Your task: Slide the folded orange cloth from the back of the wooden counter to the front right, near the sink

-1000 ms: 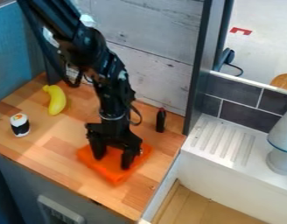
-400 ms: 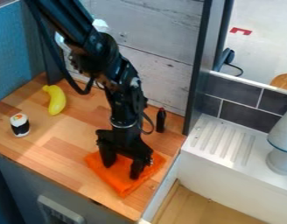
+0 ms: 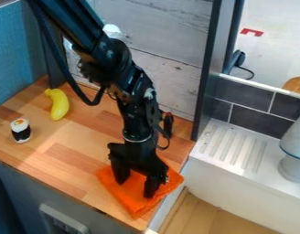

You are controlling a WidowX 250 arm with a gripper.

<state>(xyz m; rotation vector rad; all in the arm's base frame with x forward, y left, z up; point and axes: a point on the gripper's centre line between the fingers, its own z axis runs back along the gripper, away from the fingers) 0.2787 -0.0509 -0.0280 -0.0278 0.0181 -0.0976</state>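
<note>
Plainly, in the camera view we see the black tool (image 3: 136, 188) low in the centre of the frame, hanging down over an orange cloth (image 3: 133, 199). We find its two fingers spread wide, well apart from each other, with their tips down at the cloth and a stretch of orange showing between them. The cloth lies creased and roughly diamond-shaped at the lower centre, near the front right corner of the wooden worktop (image 3: 66, 160); its right corner reaches the white rim along the worktop's right edge. The arm (image 3: 106, 55) slants down to it from the upper left.

Towards the upper left of the frame we make out a yellow banana (image 3: 59, 106), lying on the worktop, and nearer the left edge a black-and-white sushi roll (image 3: 21, 130) with an orange spot on its top. Right of centre, a small dark bottle (image 3: 168, 122) stands upright beside the arm's lower part, partly hidden by a loop of cable (image 3: 163, 145). Behind all these we see a whitewashed plank panel (image 3: 171, 57), and at the upper left a blue panel (image 3: 15, 64). On the right we have a white ridged drainboard (image 3: 232, 146) below dark grey tiles (image 3: 247, 119), with a pale, blue-ringed object (image 3: 294, 168) standing on it at the frame's right edge.
</note>
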